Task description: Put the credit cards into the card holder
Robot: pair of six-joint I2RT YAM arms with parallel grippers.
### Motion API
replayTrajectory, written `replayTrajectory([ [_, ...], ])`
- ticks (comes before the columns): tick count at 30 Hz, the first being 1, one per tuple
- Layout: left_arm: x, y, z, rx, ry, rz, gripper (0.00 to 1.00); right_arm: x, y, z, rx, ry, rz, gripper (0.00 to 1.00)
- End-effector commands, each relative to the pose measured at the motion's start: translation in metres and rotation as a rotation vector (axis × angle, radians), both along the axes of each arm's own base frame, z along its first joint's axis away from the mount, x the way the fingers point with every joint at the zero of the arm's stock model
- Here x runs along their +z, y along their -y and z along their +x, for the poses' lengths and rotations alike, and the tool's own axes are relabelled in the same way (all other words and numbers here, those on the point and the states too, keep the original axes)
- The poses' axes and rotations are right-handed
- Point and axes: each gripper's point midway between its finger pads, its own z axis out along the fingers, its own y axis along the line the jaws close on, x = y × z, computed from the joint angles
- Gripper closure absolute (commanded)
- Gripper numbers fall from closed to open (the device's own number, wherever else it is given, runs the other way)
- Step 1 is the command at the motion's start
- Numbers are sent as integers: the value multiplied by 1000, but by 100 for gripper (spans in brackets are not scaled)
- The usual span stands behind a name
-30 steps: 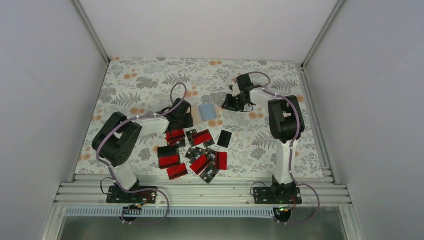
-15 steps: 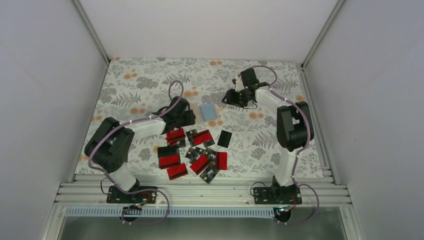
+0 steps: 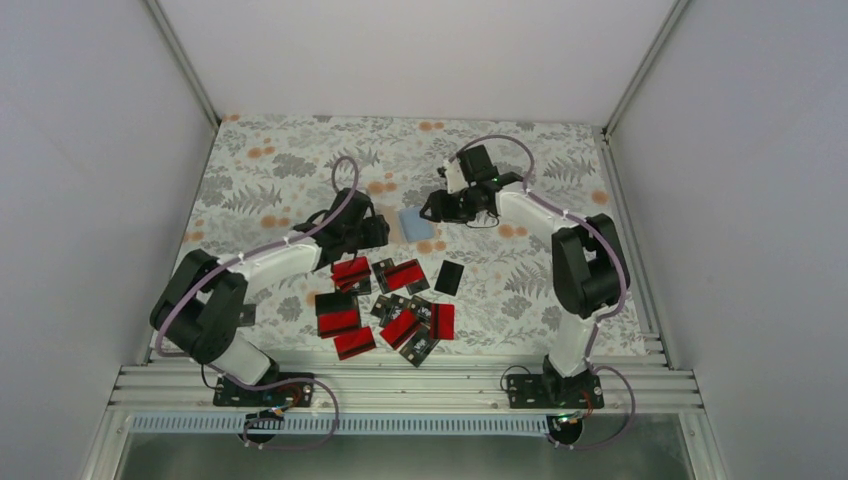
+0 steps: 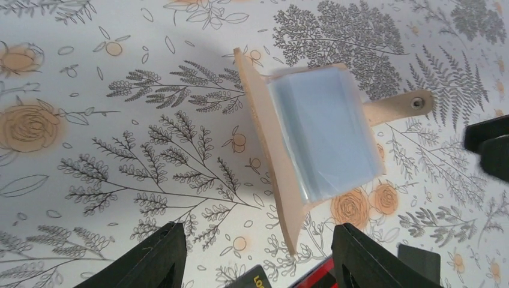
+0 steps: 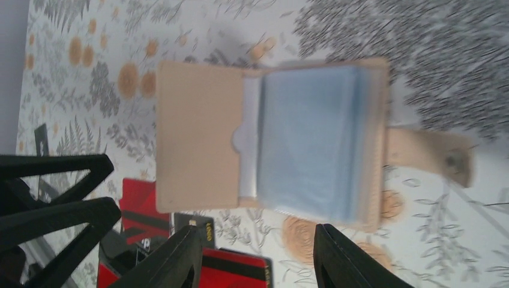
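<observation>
Covering the whole work surface, the grey-and-orange floral tablecloth (image 3: 280, 170) carries everything. Both arms reach out over it toward its middle. The left gripper (image 3: 372, 233) hangs with its jaws spread wide and nothing between them; the right gripper (image 3: 433, 210) faces it from the other side, jaws likewise apart and empty.

Beside and under the left jaws lies the loose scatter of thin red-and-black plastic credit cards (image 3: 388, 303), overlapping one another, with the nearest card edges showing right between the left fingertips (image 4: 153, 261). That pose probably suits taking a card from the close edge of the heap.

Just ahead of both sets of jaws, in the gap between the two grippers, lies the flat tan folding card holder (image 4: 312, 141). It is spread open with its pale blue-grey sleeves upward, so a card could slide in. Its small tan strap with the metal snap (image 5: 429, 157) sticks out sideways, unfastened. No card appears to be in it yet.
</observation>
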Motion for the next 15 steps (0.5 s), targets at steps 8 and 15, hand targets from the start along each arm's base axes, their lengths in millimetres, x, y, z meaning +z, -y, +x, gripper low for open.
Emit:
replayTrajectory([
  [8, 13, -30, -44, -41, -33, 112, 37, 6, -32, -30, 107, 21, 18, 53],
  [15, 3, -35, -88, -113, -108, 155, 36, 6, -23, -58, 115, 11, -14, 54],
])
